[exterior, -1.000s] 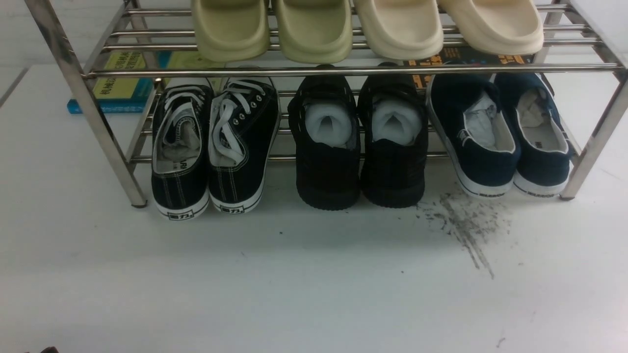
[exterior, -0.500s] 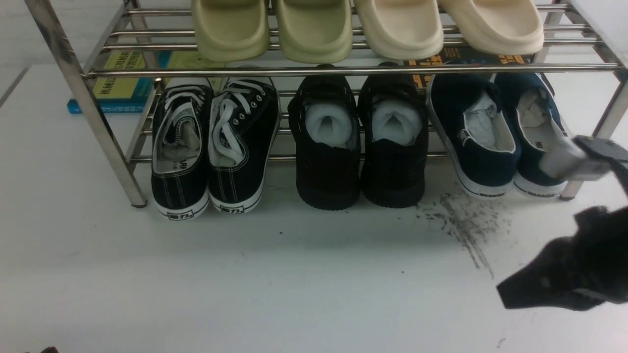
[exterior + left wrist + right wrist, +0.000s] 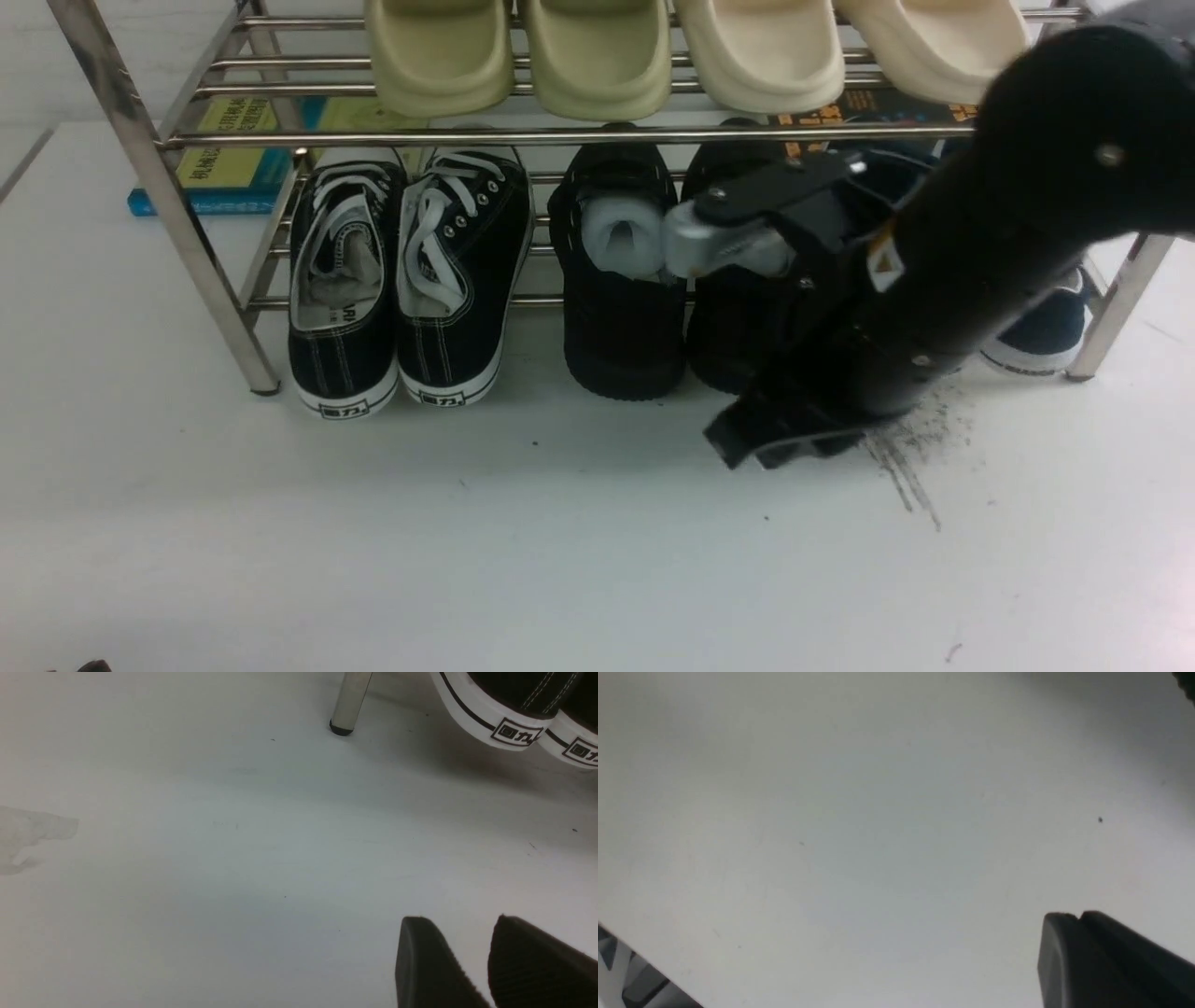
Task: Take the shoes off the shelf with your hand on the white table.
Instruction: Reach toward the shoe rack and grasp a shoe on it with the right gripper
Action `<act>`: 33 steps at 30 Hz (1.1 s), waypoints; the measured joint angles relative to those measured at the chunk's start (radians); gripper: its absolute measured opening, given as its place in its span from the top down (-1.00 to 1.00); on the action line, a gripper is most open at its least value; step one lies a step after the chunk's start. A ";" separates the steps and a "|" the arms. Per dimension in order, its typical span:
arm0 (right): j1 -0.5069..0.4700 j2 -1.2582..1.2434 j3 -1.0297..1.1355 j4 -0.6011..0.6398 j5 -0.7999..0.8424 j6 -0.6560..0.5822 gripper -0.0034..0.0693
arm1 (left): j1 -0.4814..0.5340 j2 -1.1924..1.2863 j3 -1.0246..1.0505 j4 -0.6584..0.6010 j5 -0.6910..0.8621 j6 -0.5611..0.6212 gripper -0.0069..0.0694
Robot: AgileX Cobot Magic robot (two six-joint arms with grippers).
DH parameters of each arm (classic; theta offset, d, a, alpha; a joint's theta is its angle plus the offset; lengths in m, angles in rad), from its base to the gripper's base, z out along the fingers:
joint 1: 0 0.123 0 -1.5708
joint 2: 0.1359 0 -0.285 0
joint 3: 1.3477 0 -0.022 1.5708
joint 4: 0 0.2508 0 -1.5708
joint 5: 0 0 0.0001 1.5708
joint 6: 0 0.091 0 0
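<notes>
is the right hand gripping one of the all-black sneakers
No, the right hand hangs over the white table in front of the all-black sneakers, gripping nothing.

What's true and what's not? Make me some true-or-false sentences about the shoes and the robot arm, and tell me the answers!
1. The slippers are on the top tier of the shelf. True.
2. The black shoes are off the shelf. False: they sit on its lower tier.
3. The right arm hides most of the navy shoes. True.
4. The right gripper holds a shoe. False: it is shut and holds nothing.
5. The sneakers with white laces are in the middle. False: they are at the left end.
</notes>
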 joint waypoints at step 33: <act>0.031 0.432 -0.591 -0.192 0.008 0.028 -0.41 | 0.000 0.000 0.000 0.000 0.000 0.000 0.19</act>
